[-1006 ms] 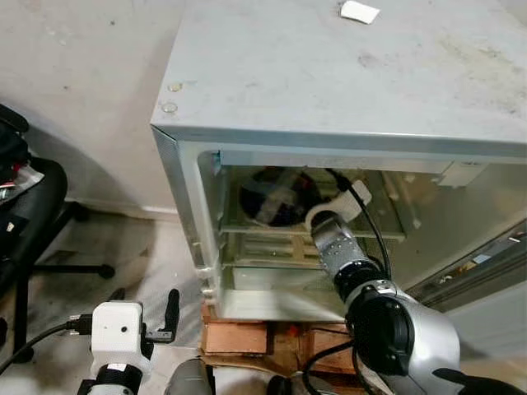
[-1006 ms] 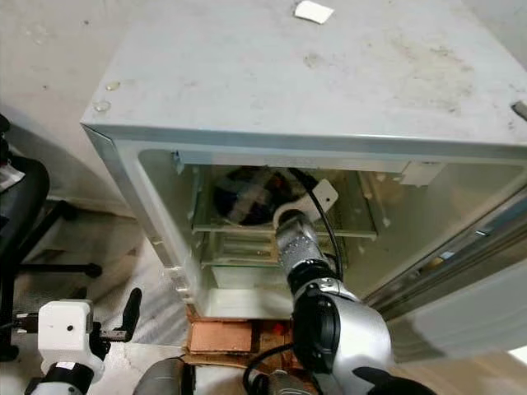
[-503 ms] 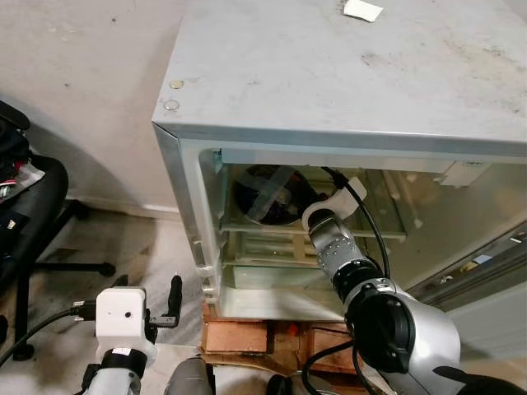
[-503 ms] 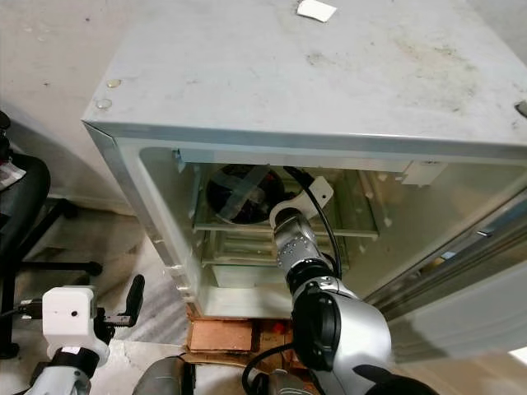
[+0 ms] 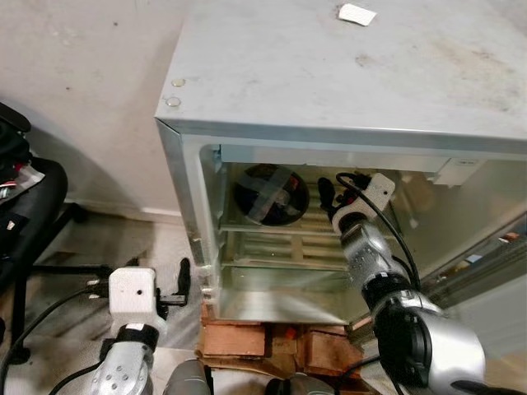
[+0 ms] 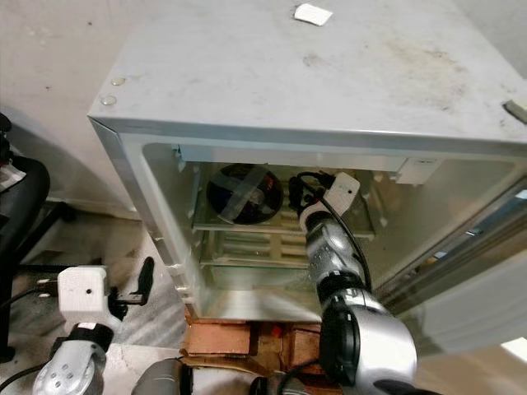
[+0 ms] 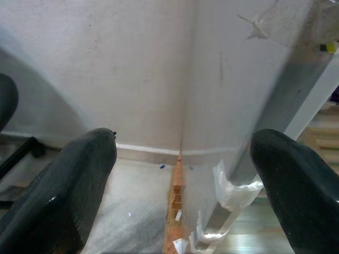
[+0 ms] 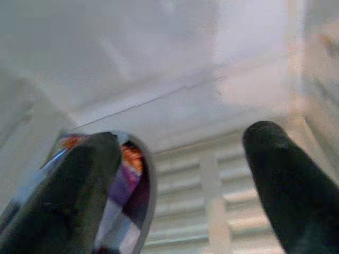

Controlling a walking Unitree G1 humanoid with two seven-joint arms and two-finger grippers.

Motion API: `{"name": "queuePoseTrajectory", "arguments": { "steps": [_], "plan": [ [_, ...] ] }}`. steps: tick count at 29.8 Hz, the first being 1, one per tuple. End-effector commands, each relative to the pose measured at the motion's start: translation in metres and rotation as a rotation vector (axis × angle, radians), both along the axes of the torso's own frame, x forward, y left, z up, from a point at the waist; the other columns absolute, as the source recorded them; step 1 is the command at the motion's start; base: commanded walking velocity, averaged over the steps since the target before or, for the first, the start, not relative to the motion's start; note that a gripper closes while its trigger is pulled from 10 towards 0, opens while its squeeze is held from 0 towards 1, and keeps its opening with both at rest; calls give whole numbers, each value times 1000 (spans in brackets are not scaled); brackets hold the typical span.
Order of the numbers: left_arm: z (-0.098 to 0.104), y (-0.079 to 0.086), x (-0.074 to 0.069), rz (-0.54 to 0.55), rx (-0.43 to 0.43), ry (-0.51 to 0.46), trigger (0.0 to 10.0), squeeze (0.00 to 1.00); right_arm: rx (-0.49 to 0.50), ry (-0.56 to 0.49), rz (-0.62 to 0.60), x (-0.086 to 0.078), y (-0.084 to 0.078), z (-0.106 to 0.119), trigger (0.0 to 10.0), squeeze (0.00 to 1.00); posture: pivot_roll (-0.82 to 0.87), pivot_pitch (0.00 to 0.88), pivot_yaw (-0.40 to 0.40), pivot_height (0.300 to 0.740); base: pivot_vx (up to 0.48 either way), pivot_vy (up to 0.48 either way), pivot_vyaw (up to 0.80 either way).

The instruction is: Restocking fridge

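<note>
An open small fridge (image 5: 346, 74) stands before me, seen from above. On its upper glass shelf (image 5: 272, 226) sits a dark round bowl (image 5: 270, 195) with a pale tape cross over its lid. My right gripper (image 5: 329, 196) is inside the fridge just right of the bowl, open and holding nothing. In the right wrist view the bowl's (image 8: 124, 211) purple and orange rim shows behind one of the fingers (image 8: 79, 185). My left gripper (image 5: 184, 278) hangs low outside the fridge's left wall, open, with wall and floor between its fingers (image 7: 79, 180).
A black office chair (image 5: 33, 214) stands on the floor to the left. The fridge rests on reddish wooden blocks (image 5: 247, 333). Its door (image 5: 494, 255) swings out at the right. A white scrap (image 5: 356, 13) lies on the fridge top.
My right gripper has drawn off to the right, away from the bowl, which stays on the shelf. My left arm has shifted right, closer to the fridge's side.
</note>
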State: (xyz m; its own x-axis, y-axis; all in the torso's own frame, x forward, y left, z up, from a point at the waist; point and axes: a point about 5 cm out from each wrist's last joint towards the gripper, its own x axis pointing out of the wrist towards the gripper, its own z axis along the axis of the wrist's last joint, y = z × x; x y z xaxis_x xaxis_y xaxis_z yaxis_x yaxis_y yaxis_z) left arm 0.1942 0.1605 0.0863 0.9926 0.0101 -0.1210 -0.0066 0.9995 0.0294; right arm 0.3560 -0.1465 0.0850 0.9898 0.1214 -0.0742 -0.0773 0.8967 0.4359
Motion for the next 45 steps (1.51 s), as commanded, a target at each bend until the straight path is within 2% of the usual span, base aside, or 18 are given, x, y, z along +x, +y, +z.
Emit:
{"name": "queuePoseTrajectory", "arguments": {
  "steps": [1,4,5,6,7,9,12,18,24,30,39,45],
  "plan": [
    [-5,-2,1,1,4,10,10000,0,-67,-43,62,-10,2,-3,10000,1000,194,46,-105,740,0,0,0],
    [-7,-4,2,-9,8,12,10000,0,-134,-64,94,-29,6,-12,10000,1000,184,22,-112,740,0,0,0],
    [-11,-3,4,-6,-2,28,10000,0,-156,-83,128,-42,11,-15,10000,824,179,3,-105,740,0,0,0],
    [-11,-3,4,-6,-2,28,10000,0,-156,-83,128,-42,11,-15,10000,824,179,3,-105,740,0,0,0],
    [-14,-2,6,-11,-1,33,10000,0,-193,-101,166,-55,17,-17,10000,0,175,0,-98,740,0,0,0],
    [-14,-1,8,-16,5,29,10000,0,-235,-111,183,-63,19,-20,10000,0,171,0,-82,740,0,0,0],
    [-11,0,15,-19,15,16,10000,0,-279,-108,175,-72,14,-25,10000,0,168,0,-64,740,0,0,0],
    [-6,2,27,-44,40,-15,10000,0,-318,-95,83,-78,-10,-15,10000,0,135,0,-18,740,-264,0,0],
    [-8,0,31,-75,40,-13,10000,0,-325,-59,58,-86,-15,-19,10000,0,121,0,-6,740,-306,0,0],
    [-11,-6,31,-98,23,-4,10000,0,-312,-24,34,-88,-15,-20,10000,0,121,0,-15,740,-358,0,0],
    [-22,-3,20,-77,7,40,10000,0,-341,32,6,-98,-30,-28,10000,0,117,0,-27,740,-149,0,0],
    [-23,-4,23,-84,7,40,10000,0,-395,89,-46,-100,-39,-33,10000,0,110,0,-31,740,0,0,0]
  ]
}}
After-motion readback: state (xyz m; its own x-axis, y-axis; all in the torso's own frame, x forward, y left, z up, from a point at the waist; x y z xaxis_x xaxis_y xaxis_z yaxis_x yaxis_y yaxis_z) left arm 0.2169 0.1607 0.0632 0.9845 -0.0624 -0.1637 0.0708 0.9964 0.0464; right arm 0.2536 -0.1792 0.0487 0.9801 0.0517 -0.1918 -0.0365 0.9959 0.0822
